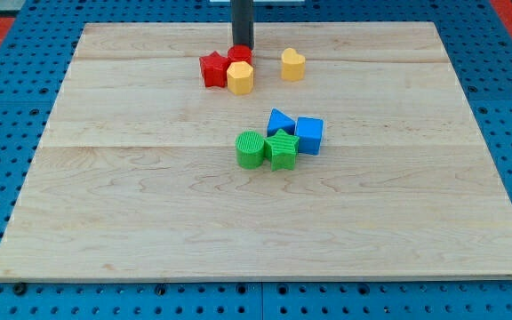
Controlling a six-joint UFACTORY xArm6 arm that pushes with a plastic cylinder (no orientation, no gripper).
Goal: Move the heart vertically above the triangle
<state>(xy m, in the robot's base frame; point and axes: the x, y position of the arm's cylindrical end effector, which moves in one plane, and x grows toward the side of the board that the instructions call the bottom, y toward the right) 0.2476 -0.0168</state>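
The yellow heart lies near the view's top, right of centre. The blue triangle lies near the board's middle, below the heart and a little to its left. My tip is at the view's top, touching the far side of a red cylinder. It is left of the heart, with a clear gap between them. The rod rises out of the view's top edge.
A red star and a yellow hexagon crowd the red cylinder below my tip. A blue cube, a green star and a green cylinder cluster round the triangle. The wooden board lies on a blue pegboard.
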